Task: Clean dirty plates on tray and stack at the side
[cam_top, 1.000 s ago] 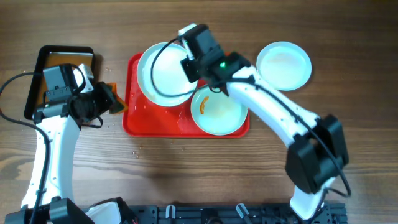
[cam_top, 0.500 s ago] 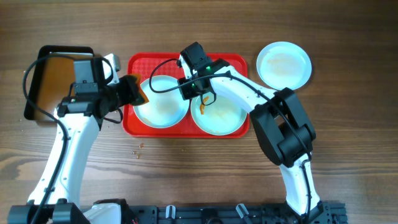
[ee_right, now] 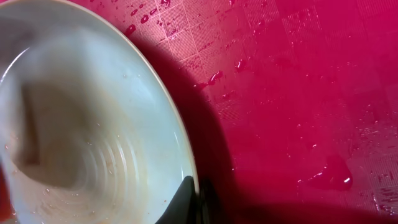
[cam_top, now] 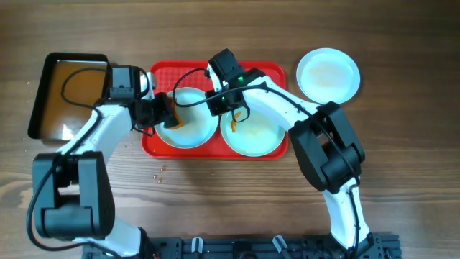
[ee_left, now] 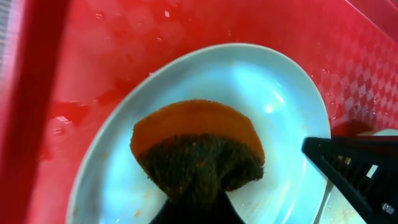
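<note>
Overhead, my left gripper (cam_top: pixel 160 114), clenched on an orange-brown sponge (cam_top: pixel 168 113), sat at nine o'clock of the round pale-blue plate (cam_top: pixel 192 124) on the red plastic tray (cam_top: pixel 267 71); my right gripper (cam_top: pixel 221 108) pinched its three o'clock rim. Left wrist: sponge over plate's middle. Right wrist: rim pinched at four o'clock.

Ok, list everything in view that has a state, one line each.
left plate: on the tray, sponge pressed on it, rim pinched.
right plate: on the tray, marked by an orange smear.
side plate: on the table, right of the tray.
tray: wet with droplets.
sponge: gripped, on the left plate.
pan: holds brownish water.
left gripper: shut on the sponge.
right gripper: shut on the left plate's rim.
</note>
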Robot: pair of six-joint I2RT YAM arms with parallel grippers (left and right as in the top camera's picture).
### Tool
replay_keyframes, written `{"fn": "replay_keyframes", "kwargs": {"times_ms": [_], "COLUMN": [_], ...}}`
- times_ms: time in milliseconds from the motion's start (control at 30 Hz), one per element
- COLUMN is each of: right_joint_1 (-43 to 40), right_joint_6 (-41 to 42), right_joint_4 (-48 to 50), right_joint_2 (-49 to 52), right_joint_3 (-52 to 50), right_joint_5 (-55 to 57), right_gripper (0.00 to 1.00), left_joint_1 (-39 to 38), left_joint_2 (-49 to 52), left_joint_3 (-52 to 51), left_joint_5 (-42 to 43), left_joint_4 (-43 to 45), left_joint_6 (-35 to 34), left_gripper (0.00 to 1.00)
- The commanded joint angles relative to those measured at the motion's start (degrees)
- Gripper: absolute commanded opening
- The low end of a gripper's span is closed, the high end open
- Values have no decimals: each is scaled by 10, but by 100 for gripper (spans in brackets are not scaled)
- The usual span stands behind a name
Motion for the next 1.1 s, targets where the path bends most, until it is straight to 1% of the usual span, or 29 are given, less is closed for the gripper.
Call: {"fn": "replay_keyframes", "kwargs": {"times_ms": [0, 33, 167, 267, 367, 600, 700, 900, 933, 1000, 1067], "right_joint_1": [0, 0, 0, 0, 0, 0, 0, 0, 0, 0, 0], "right_joint_6": [4, 3, 3, 3, 3, 4, 4, 3, 4, 4, 4], "right_joint_4": [-5, -5, -8, -11, -13, -14, -15, -18, -17, -17, -17], "right_joint_2": [19, 19, 19, 19, 19, 19, 19, 19, 19, 19, 19], "right_joint_3": [0, 0, 0, 0, 0, 0, 0, 0, 0, 0, 0], "right_joint_5": [-5, -5, -5, -5, -5, -3, 18, 27, 27, 27, 27], "right_gripper": [4, 4, 4, 4, 4, 4, 4, 4, 4, 4, 5], "left_joint_1": [-10, -10, -10, -10, -10, -10, -13, -19, -21, -25, -25], "left_joint_2": [28, 34, 44, 44, 40, -11, -47, -72, -72, -72, -72], "left_joint_3": [0, 0, 0, 0, 0, 0, 0, 0, 0, 0, 0], "left_joint_5": [26, 5, -191, -277, -331, -377, -377, -398, -391, -353, -269], "left_joint_4": [10, 9, -6, -3, -3, -2, 5, 1, -2, -2, 1], "left_joint_6": [0, 2, 1, 2, 4, 6, 47, 61, 57, 28, -7], "left_gripper": [4, 4, 4, 4, 4, 4, 4, 4, 4, 4, 4]}}
